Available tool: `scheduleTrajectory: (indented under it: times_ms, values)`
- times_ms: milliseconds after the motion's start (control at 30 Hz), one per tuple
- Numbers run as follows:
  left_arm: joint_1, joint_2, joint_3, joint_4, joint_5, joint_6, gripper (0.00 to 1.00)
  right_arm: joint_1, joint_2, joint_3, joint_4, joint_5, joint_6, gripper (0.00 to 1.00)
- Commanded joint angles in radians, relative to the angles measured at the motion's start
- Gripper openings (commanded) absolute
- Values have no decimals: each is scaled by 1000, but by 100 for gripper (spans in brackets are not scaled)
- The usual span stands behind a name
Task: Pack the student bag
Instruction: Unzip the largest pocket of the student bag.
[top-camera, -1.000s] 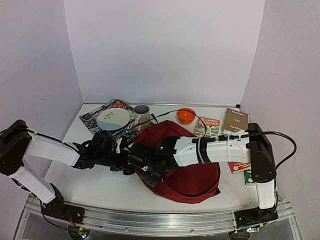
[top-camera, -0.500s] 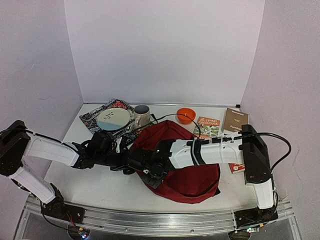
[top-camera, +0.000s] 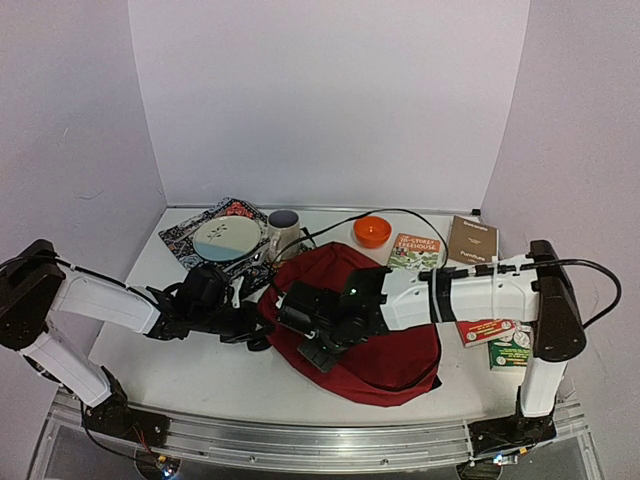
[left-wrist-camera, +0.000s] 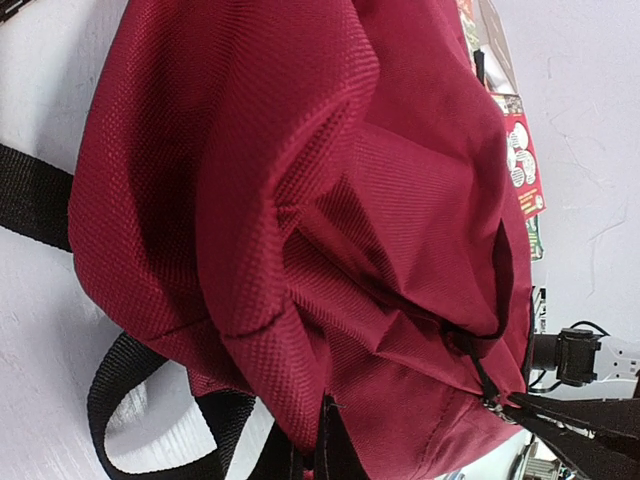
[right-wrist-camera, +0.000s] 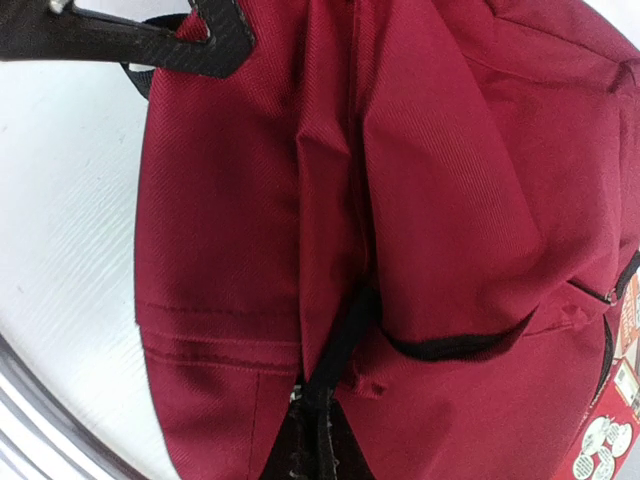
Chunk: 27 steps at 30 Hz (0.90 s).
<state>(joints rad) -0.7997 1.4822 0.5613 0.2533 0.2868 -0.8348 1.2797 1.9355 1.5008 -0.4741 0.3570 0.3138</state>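
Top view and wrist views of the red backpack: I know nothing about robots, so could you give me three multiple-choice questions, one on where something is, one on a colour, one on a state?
1. Where is the orange bowl relative to the student bag?
A inside it
B on its far side, away from the arm bases
C in front of it, at the near edge

2. What colour are the bag's straps?
A black
B white
C yellow

3. How is the right gripper?
A wide open above the bag
B shut on a book
C shut on a black tab of the bag

Answers:
1 B, the bowl stands apart behind the bag.
2 A, black webbing shows in the left wrist view.
3 C, a black tab is pinched in its jaws.
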Motion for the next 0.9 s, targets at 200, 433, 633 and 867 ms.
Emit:
scheduleTrajectory:
  times_ms: [200, 433, 633, 867]
  values:
    - [26, 64, 12, 55, -53, 67, 0, 3, -167, -177, 58, -39, 83, 0]
    - [63, 133, 40, 37, -83, 120, 0, 3, -257, -273, 86, -39, 135, 0]
    - [74, 219, 124, -19, -145, 202, 0, 18, -322, -321, 147, -115, 116, 0]
    - [77, 234, 222, -114, -272, 297, 2, 54, -287, -272, 277, -205, 50, 0]
